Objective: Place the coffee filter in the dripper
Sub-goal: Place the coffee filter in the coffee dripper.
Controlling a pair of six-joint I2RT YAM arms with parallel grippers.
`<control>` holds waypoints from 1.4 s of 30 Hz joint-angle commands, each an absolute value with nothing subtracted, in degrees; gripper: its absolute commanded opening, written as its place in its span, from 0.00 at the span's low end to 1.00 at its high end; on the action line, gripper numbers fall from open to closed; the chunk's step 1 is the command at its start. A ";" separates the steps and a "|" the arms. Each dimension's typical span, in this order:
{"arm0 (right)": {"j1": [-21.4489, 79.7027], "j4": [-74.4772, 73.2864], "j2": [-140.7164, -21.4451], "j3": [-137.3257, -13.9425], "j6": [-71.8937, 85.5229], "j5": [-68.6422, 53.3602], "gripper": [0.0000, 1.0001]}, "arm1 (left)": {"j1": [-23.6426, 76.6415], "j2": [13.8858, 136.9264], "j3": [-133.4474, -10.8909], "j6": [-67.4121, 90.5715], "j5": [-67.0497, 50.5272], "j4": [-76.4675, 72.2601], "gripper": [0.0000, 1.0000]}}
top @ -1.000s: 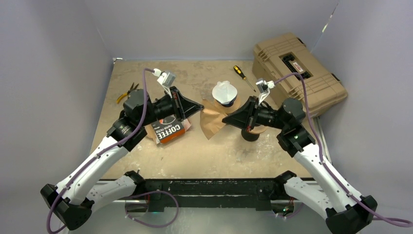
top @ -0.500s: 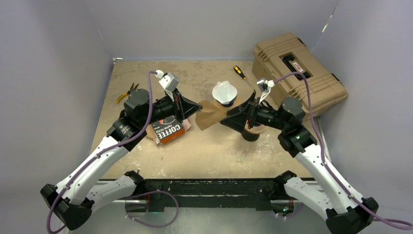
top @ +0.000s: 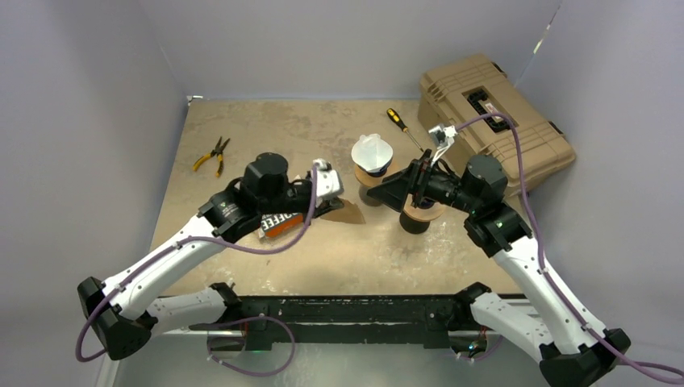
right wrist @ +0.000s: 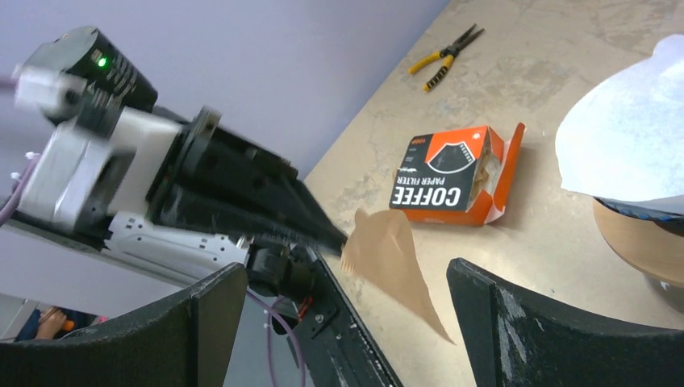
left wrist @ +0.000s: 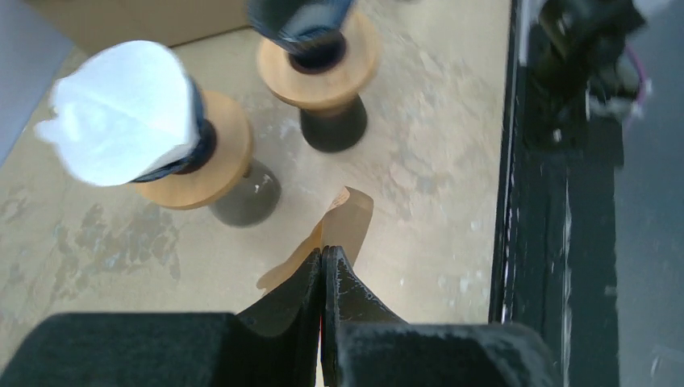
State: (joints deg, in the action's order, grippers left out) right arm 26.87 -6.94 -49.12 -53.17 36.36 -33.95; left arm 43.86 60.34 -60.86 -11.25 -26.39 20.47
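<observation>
Your left gripper [left wrist: 323, 256] is clamped on the brown paper cone filter [left wrist: 348, 216] at the wrist view's lower centre; your right gripper [right wrist: 347, 278] stands wide apart, empty.

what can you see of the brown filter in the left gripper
The brown filter is thin, unbleached-looking paper, a flattened cone that looks crimped along one edge. The left gripper is shut on one corner and holds it out, apparently clear of the table. Nothing else touches it.
</observation>
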 commanded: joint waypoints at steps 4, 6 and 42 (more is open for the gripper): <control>26.65 -9.46 -50.63 -54.65 34.43 -34.68 0.99 | 53.98 56.63 -58.88 -45.91 -26.42 27.70 0.00; 26.68 -9.47 -50.95 -53.74 33.71 -35.74 0.99 | 55.55 55.77 -58.12 -50.01 -24.57 27.90 0.00; 41.52 -13.26 -60.15 -54.65 28.39 -19.77 0.59 | 76.40 57.86 -53.96 -78.33 3.98 26.38 0.00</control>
